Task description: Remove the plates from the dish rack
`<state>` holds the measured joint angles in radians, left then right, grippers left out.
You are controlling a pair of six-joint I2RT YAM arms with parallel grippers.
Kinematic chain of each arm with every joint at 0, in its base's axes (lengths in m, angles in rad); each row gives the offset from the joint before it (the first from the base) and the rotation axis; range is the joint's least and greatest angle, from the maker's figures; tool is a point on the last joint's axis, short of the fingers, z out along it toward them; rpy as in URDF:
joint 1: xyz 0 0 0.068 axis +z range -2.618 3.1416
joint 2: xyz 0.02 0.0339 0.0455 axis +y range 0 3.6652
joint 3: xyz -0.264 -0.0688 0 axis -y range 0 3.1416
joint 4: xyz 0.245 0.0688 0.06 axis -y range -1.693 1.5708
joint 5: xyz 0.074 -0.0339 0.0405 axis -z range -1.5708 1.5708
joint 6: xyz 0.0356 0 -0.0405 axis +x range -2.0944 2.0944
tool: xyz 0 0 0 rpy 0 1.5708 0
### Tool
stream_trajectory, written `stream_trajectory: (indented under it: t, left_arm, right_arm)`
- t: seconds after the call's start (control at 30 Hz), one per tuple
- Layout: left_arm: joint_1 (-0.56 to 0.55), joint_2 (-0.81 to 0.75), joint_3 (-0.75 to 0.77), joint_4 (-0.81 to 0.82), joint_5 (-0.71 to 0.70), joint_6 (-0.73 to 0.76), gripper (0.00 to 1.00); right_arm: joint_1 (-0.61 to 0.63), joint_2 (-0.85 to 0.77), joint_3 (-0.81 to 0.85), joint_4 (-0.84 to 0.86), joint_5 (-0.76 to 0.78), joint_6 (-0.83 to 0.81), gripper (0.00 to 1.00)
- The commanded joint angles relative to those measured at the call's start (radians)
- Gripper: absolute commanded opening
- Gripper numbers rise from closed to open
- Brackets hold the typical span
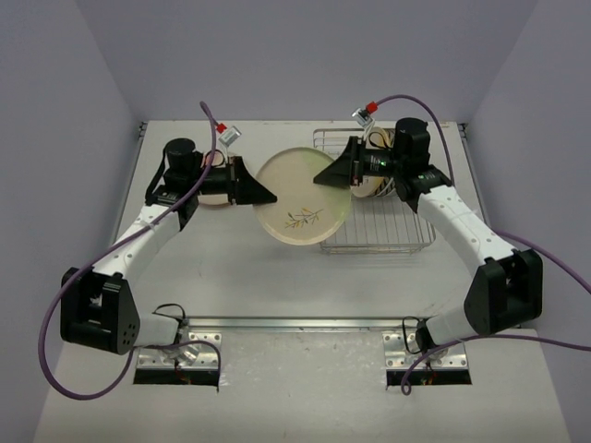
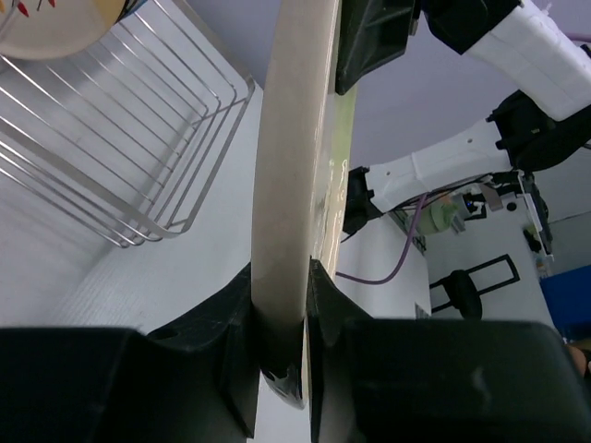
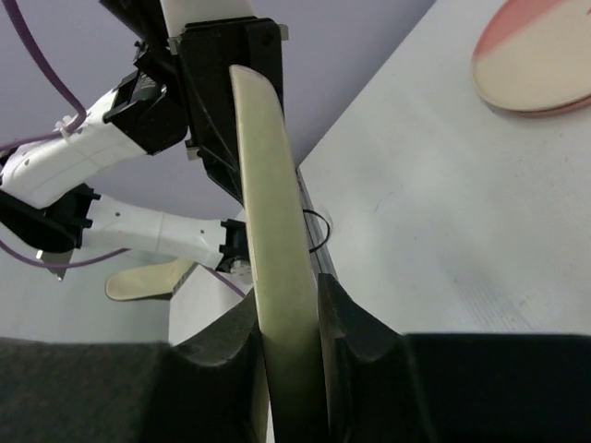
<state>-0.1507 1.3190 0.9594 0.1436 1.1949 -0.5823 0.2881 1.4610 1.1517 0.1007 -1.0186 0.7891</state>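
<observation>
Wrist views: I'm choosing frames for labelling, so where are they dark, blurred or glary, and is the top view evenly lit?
Left wrist view: the left end effector is near-black with little detail; the dish rack wires glint. Right wrist view: the yellowish plate edge is clear, the pink-rimmed plate slightly soft. Top view: even light, only faint shadows on the table.

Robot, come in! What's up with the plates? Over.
Both clamped on yellowish plate: left gripper, right gripper, beside dish rack. Pink-rimmed plate on table. Red-marked plate in rack. Way clear.
</observation>
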Motion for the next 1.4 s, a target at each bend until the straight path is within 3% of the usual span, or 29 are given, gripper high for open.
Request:
stream_trajectory:
  t: [0.0, 0.1, 0.23, 0.4, 0.7, 1.23, 1.27, 1.37]
  left_arm:
    - [0.138, -0.031, -0.052, 0.297, 0.024, -0.193, 0.0]
    - [0.217, -0.032, -0.054, 0.283, 0.023, -0.204, 0.0]
    - [0.326, -0.024, -0.039, 0.219, -0.014, -0.16, 0.0]
    - [0.439, 0.087, 0.107, -0.07, -0.163, 0.067, 0.0]
    - [0.525, 0.414, 0.254, -0.021, -0.178, 0.024, 0.0]
    - [0.531, 0.658, 0.373, -0.024, -0.241, 0.059, 0.0]
    - [0.531, 0.665, 0.379, -0.029, -0.243, 0.073, 0.01]
    - [0.531, 0.695, 0.409, -0.1, -0.287, 0.133, 0.17]
  right_arm:
    - [-0.003, -0.005, 0.048, -0.069, 0.096, 0.003, 0.46]
    - [-0.004, -0.001, 0.066, -0.138, 0.162, -0.036, 0.77]
    - [-0.01, -0.008, 0.084, -0.237, 0.292, -0.091, 0.99]
    - [-0.013, -0.029, 0.1, -0.317, 0.473, -0.178, 0.99]
    - [-0.015, -0.05, 0.088, -0.334, 0.477, -0.208, 0.99]
    - [-0.015, -0.031, 0.086, -0.332, 0.444, -0.211, 0.99]
    - [-0.015, -0.031, 0.085, -0.333, 0.443, -0.21, 0.99]
    - [-0.015, -0.028, 0.083, -0.329, 0.43, -0.212, 0.99]
